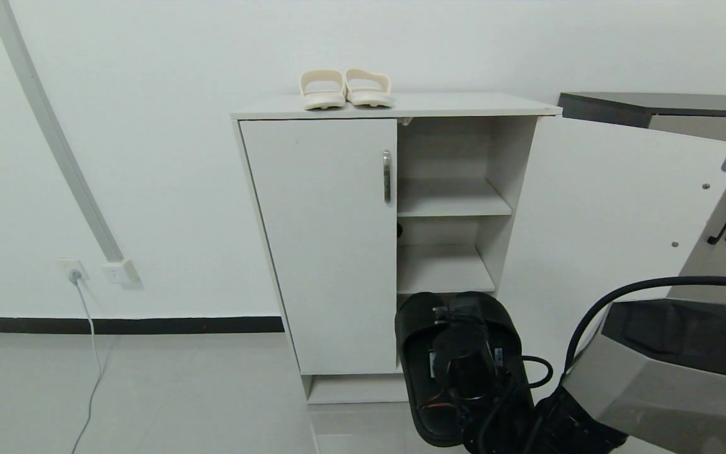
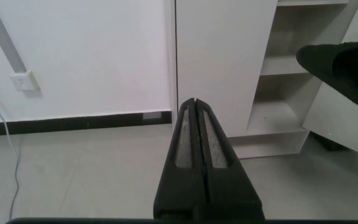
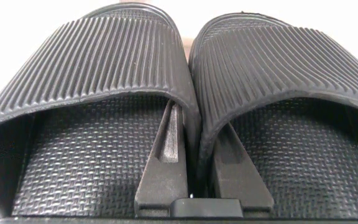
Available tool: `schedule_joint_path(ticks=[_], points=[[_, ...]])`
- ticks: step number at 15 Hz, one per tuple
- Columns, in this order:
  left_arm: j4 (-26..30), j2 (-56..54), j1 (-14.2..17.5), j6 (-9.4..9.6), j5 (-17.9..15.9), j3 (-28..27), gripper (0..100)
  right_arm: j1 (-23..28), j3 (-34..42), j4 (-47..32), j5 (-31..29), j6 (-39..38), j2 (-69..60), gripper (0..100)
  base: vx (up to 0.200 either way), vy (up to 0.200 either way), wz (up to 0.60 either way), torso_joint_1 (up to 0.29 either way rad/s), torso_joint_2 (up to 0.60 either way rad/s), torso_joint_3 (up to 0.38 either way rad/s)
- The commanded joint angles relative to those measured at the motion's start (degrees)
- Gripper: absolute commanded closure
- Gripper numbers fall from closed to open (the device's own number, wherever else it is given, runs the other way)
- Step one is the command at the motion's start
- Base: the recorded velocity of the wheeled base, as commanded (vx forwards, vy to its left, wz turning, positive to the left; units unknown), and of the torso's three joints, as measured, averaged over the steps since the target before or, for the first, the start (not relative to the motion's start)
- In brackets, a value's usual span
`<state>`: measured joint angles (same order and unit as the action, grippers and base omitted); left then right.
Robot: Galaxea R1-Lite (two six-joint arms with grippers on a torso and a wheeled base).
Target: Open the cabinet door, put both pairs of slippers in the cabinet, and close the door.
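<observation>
Clamps the black slippers (image 3: pixel 104 74) together as a pair in the right gripper (image 3: pixel 197 127). Slips one finger under each ribbed strap and pinches the two touching inner side walls between them, so stands parted only by that thickness. Carries the pair side by side around the fingers, toes pointing away from the wrist and heels back toward it.

Hangs low in front of the open half of the cabinet (image 1: pixel 464 104), with the toes just below the lower shelf (image 1: pixel 442 268). Cannot tell whether the toes are past the cabinet's front edge. Higher beyond the right gripper, the upper shelf (image 1: pixel 448 198). To the right of that gripper, the open door (image 1: pixel 602 221), swung wide. To the left of it, just beside the slippers, the closed door (image 1: pixel 319 252) with its metal handle (image 1: pixel 387 176).

Well above the right gripper, on the cabinet top: the beige slippers (image 1: pixel 345 88), side by side and touching, untouched by either gripper.

Holds nothing in the left gripper (image 2: pixel 195 106); fingers pressed flat together. Hovers over bare floor (image 2: pixel 73 180), aimed toward the closed door, well apart from the black pair, which lies ahead toward the cabinet's open side.
</observation>
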<state>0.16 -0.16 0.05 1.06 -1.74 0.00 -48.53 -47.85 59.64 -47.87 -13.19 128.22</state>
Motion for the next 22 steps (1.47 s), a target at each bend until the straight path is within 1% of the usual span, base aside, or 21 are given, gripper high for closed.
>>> schedule_joint_path(ticks=[1,2,4,8,19,22], points=[[-0.07,0.16,0.04,-0.01,-0.01,0.0,100,0.28,-0.4,-0.05,-0.03,0.01,1.15,100,0.0,-0.2,0.0,0.007,0.0,-0.002],[-0.07,0.16,0.04,-0.01,-0.01,0.0,100,0.45,-0.49,-0.05,-0.03,0.01,1.68,100,0.0,-0.2,0.0,0.007,0.0,-0.002],[-0.07,0.16,0.04,-0.01,-0.01,0.0,100,1.42,-1.19,-0.05,0.06,0.01,2.3,100,0.0,0.0,0.0,0.0,0.0,0.0],[-0.07,0.16,0.04,-0.18,-0.01,0.0,100,3.97,-6.64,0.04,0.15,0.53,6.43,100,0.0,0.0,0.0,0.0,0.0,0.0],[-0.07,0.16,0.04,-0.09,-0.01,0.0,100,4.41,-7.08,0.22,0.5,0.45,7.83,100,0.0,0.0,0.0,0.0,0.0,0.0],[-0.07,0.25,0.04,-0.09,-0.1,0.0,100,4.5,-9.37,-0.05,0.59,1.94,8.36,100,0.0,0.0,0.0,0.0,0.0,0.0]])
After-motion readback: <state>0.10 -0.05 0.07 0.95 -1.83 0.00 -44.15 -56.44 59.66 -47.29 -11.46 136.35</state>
